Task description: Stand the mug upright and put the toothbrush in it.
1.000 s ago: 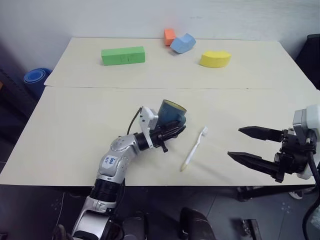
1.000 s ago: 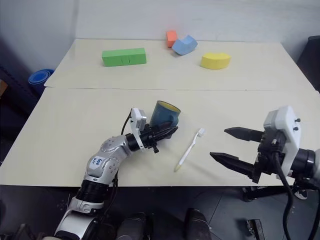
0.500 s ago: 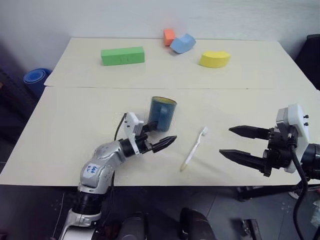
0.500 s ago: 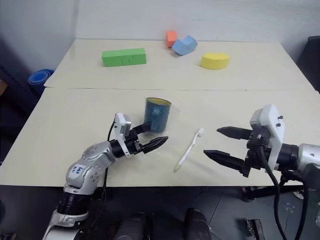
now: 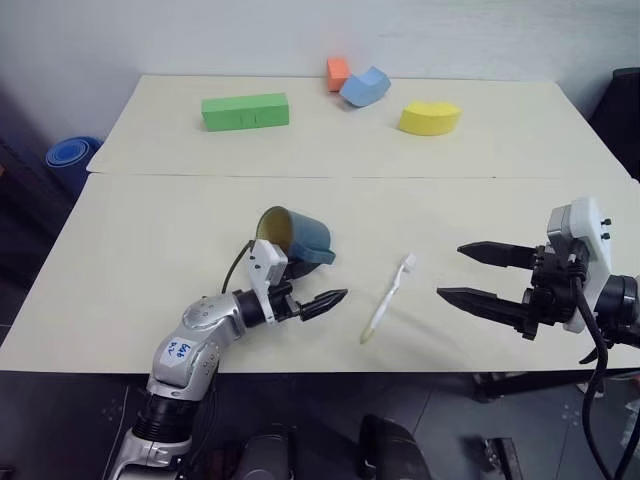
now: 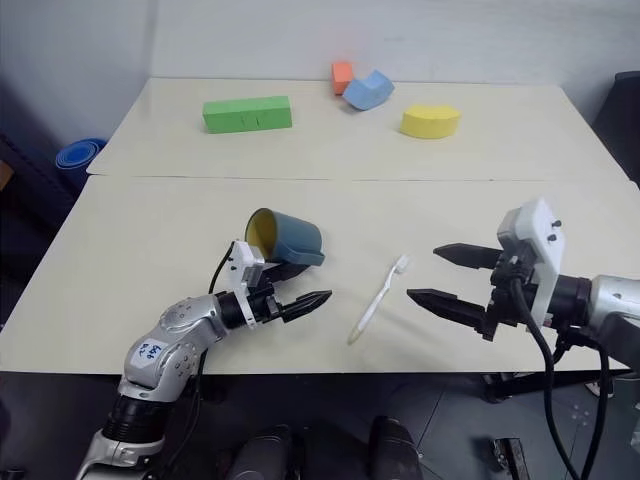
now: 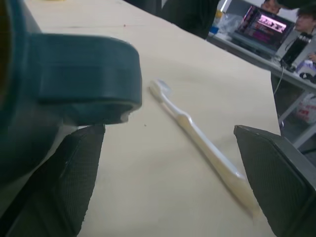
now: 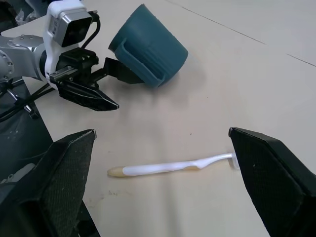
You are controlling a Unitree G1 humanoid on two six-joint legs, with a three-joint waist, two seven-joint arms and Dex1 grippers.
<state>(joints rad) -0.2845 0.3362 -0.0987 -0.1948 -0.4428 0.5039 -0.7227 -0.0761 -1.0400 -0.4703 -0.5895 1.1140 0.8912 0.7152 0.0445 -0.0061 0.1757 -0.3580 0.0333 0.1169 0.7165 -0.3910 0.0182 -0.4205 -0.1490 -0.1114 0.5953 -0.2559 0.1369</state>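
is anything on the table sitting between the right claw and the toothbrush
Nothing visible does. The right claw is open and faces the toothbrush across bare table. The mug lies tipped beyond the toothbrush, beside the open left claw, so it is not in that path.

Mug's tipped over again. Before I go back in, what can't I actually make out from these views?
- Mug: whether the left claw touches it; its far finger lies hidden behind the claw body in the eye views.
- Mug's mouth: cut off by the left wrist view's edge.
- Toothbrush bristles: too small to read.
- Right claw: open, short of the toothbrush.
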